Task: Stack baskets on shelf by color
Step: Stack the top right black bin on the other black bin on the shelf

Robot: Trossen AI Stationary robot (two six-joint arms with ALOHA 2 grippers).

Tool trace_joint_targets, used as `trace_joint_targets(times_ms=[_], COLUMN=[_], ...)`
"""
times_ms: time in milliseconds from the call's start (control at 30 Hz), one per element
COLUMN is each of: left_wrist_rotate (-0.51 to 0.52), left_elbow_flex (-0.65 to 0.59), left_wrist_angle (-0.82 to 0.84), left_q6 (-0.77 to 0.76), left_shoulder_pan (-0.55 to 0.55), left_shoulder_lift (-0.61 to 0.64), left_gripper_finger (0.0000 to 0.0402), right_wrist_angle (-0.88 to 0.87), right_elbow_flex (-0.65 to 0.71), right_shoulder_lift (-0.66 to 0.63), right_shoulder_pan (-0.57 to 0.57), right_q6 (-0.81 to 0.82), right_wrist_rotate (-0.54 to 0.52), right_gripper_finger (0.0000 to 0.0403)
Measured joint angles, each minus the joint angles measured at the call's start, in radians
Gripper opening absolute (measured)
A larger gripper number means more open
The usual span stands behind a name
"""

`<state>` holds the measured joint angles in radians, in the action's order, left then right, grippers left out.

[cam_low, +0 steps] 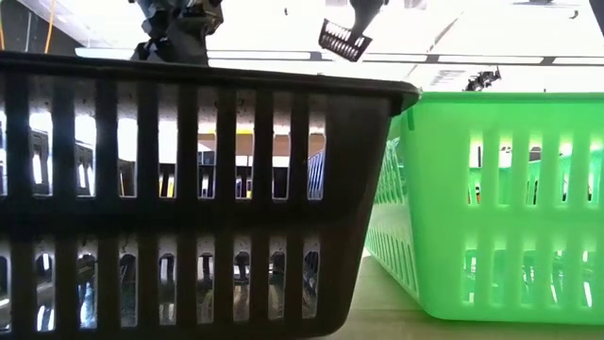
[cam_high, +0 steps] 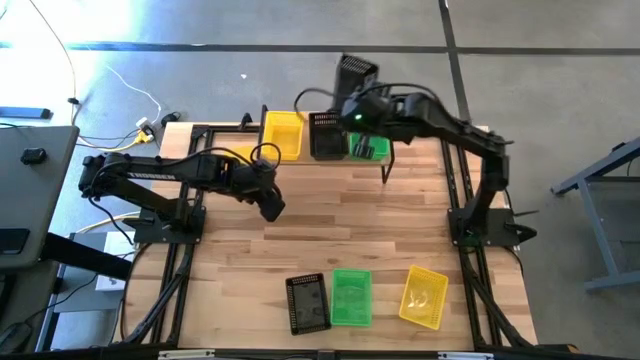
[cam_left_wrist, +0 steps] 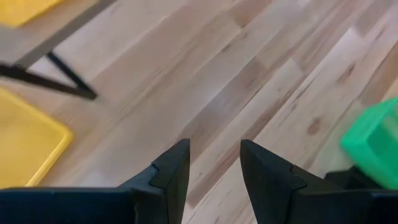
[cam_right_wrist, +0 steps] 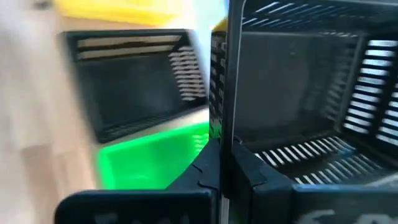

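Observation:
My right gripper (cam_right_wrist: pixel 224 163) is shut on a black basket (cam_high: pixel 356 72), held up in the air above the far side of the shelf (cam_high: pixel 400 158); the low view shows that basket (cam_low: pixel 342 40) high up. On the shelf stand a yellow basket (cam_high: pixel 282 133), a black basket (cam_high: pixel 325 136) and a green basket (cam_high: pixel 369 148). Another yellow basket (cam_left_wrist: pixel 25 143) rests on the table by the shelf's left leg (cam_left_wrist: pixel 68 81). My left gripper (cam_left_wrist: pixel 214 163) is open, hovering over bare table in front of the shelf's left end. My right gripper holds the black basket by one side wall (cam_right_wrist: pixel 227 93) at its rim, with one finger inside the basket and one outside. The basket is lifted clear of everything and sits tilted in the hold (cam_low: pixel 342 40).
Near the table's near edge a black basket (cam_high: pixel 307 302), a green basket (cam_high: pixel 351 297) and a yellow basket (cam_high: pixel 424 296) stand in a row; the black (cam_low: pixel 189 189) and green (cam_low: pixel 491 198) ones fill the low view. Bare wood lies between them and the shelf.

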<state>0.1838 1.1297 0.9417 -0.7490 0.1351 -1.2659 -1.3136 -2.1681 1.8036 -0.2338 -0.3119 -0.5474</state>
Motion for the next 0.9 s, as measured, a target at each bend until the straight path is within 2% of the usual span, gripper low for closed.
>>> trace_joint_targets(times_ms=[233,433,900], left_wrist_rotate=[0.000,0.000,0.001], left_elbow_flex=[0.000,0.000,0.000], left_wrist_angle=[0.088,0.092,0.091], left_q6=[-0.008,-0.008,-0.008], left_shoulder_pan=[-0.035,-0.052,-0.053], left_shoulder_lift=[0.000,0.000,0.000], left_gripper_finger=[0.0131,0.0131,0.0131], right_wrist_angle=[-0.002,0.008,-0.001], right_elbow_flex=[0.000,-0.002,-0.002], right_shoulder_lift=[0.074,0.134,0.193], right_shoulder_pan=[0.061,0.078,0.041], right_q6=[-0.102,-0.109,-0.004], right_wrist_rotate=[0.133,0.138,0.181], right_gripper_finger=[0.0000,0.0000,0.0000])
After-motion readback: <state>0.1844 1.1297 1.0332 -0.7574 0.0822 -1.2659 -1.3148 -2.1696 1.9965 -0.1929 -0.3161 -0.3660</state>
